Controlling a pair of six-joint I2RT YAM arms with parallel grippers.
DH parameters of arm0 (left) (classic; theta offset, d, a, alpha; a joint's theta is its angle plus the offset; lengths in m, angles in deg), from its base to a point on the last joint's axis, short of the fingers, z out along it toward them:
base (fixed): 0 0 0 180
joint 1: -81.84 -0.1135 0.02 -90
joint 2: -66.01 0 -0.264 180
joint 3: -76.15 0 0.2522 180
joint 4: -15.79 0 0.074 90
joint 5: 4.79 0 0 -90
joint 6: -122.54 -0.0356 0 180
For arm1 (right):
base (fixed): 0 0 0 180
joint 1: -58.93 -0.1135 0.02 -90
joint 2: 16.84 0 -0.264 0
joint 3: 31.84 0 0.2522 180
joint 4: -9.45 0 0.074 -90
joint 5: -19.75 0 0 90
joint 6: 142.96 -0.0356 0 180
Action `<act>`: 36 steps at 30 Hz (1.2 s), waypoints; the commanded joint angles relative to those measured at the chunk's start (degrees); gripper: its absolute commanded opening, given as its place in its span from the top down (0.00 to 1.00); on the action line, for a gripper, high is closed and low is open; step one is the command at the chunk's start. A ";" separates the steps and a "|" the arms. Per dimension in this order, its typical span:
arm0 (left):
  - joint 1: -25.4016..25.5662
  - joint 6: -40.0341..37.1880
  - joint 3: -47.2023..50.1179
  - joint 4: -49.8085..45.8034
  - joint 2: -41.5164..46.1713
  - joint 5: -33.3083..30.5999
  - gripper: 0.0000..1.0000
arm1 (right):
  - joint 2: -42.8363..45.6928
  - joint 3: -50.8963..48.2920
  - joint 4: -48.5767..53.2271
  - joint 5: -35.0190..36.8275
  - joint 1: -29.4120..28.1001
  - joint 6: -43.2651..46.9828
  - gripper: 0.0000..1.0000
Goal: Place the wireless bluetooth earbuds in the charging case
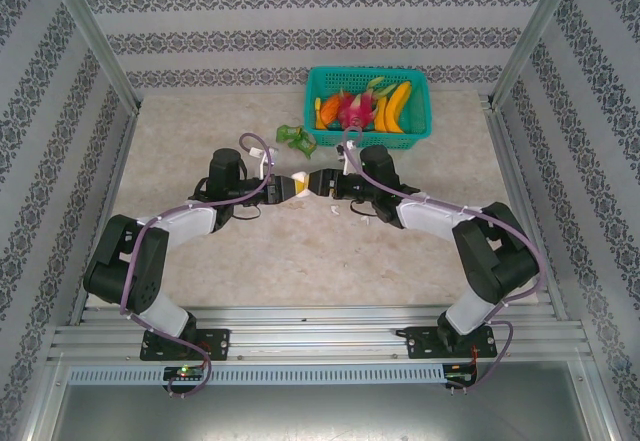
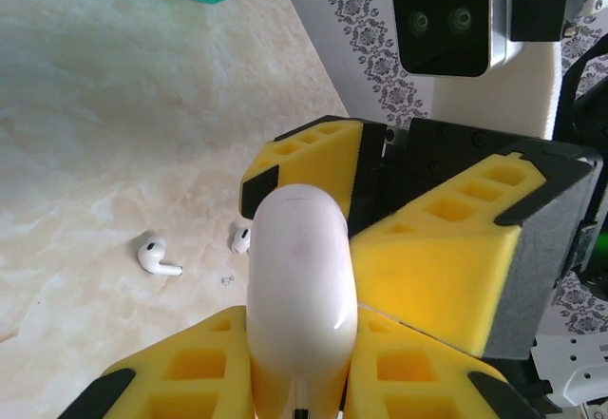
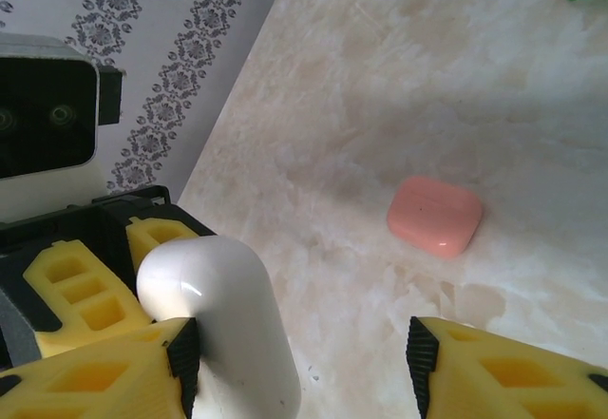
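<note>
Over marble tabletop (image 1: 300, 256), left tool (image 1: 290, 187) clamps white case (image 2: 302, 286); right tool (image 1: 320, 183) faces it, jaws apart.

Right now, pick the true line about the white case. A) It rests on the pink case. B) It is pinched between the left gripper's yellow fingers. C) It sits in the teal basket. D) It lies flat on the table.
B: the white case is clamped in the left gripper, while the pink case lies apart on the table.
</note>
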 commanded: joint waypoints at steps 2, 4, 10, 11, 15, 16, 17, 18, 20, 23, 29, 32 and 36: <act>0.10 -1.13 -1.59 1.95 5.26 4.46 1.00 | -2.98 -2.01 -1.25 2.19 2.51 -0.78 0.42; 0.06 -1.13 -1.45 1.61 5.97 4.54 1.00 | -3.43 -2.53 -1.83 2.34 3.00 -1.32 0.42; 0.06 -2.19 -0.91 0.21 7.22 4.19 1.00 | -1.81 -4.04 -2.84 1.55 3.64 -2.68 0.43; 0.08 -2.28 -0.88 0.22 7.10 4.19 1.00 | -1.06 -4.39 -2.92 1.23 3.64 -2.78 0.42; 0.10 -2.20 -0.52 0.90 6.39 4.28 1.00 | 2.79 -5.83 -3.40 -1.93 3.68 -2.79 0.43; 0.06 -2.13 -0.46 1.15 6.21 4.28 1.00 | 3.66 -6.07 -3.52 -2.92 3.75 -2.94 0.43; 0.09 -1.96 -0.44 1.42 5.89 4.25 1.00 | 4.42 -6.30 -3.83 -3.63 3.71 -3.18 0.43; 0.07 -1.77 -0.37 1.93 5.69 4.19 1.00 | 5.08 -6.72 -4.51 -4.19 3.70 -3.84 0.43; 0.06 -0.88 -0.20 3.47 5.04 4.02 1.00 | 6.17 -7.44 -6.48 -4.45 3.63 -5.95 0.43; 0.06 0.44 0.41 6.12 4.50 3.04 1.00 | 6.54 -8.28 -10.45 -3.30 3.16 -10.87 0.45; 0.08 1.71 0.92 8.89 4.01 1.20 1.00 | 3.77 -7.95 -16.20 -0.67 0.81 -19.17 0.50; 0.11 1.75 0.90 8.98 3.98 0.86 1.00 | 1.94 -7.77 -19.53 -0.12 -0.51 -21.40 0.50; 0.06 1.88 0.99 9.48 4.10 0.68 1.00 | -0.31 -7.19 -20.94 0.51 -1.93 -22.42 0.52</act>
